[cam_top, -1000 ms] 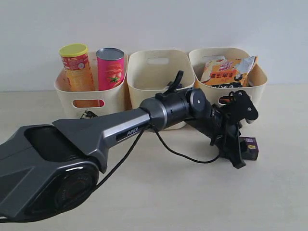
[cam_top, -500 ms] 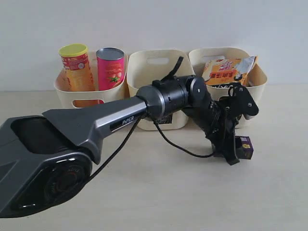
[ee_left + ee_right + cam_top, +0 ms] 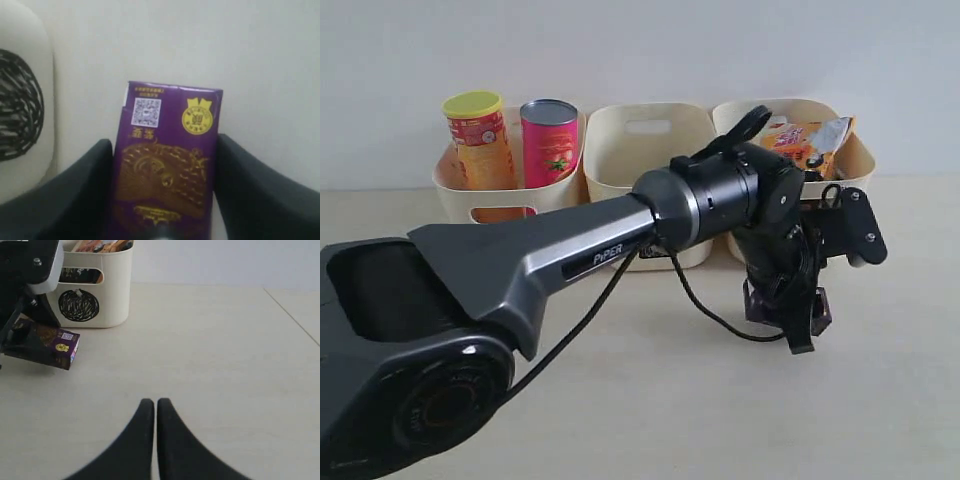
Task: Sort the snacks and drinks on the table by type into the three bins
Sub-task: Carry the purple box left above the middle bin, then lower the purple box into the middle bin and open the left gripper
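My left gripper [image 3: 788, 312] is shut on the dark purple drink carton [image 3: 167, 150], one black finger on each long side. The carton [image 3: 47, 342] hangs tilted just above the table, in front of the circle-marked bin [image 3: 115, 290]. That bin [image 3: 855, 170] holds an orange noodle bag [image 3: 800, 140]. A yellow-orange chip tube [image 3: 480, 135] and a pink one [image 3: 550, 140] stand in the left bin [image 3: 455, 190]. The left arm hides part of the middle bin [image 3: 620, 160]. My right gripper [image 3: 152, 402] is shut on nothing, low over bare table.
The three bins stand in a row against the back wall. The left arm reaches across the front of the middle and right bins, its cable [image 3: 705, 310] drooping toward the table. A seam in the table surface [image 3: 292, 315] runs off to the right gripper's side.
The left wrist has rolled and drawn a little to the left, bringing the purple carton with it. The right gripper has stayed still.
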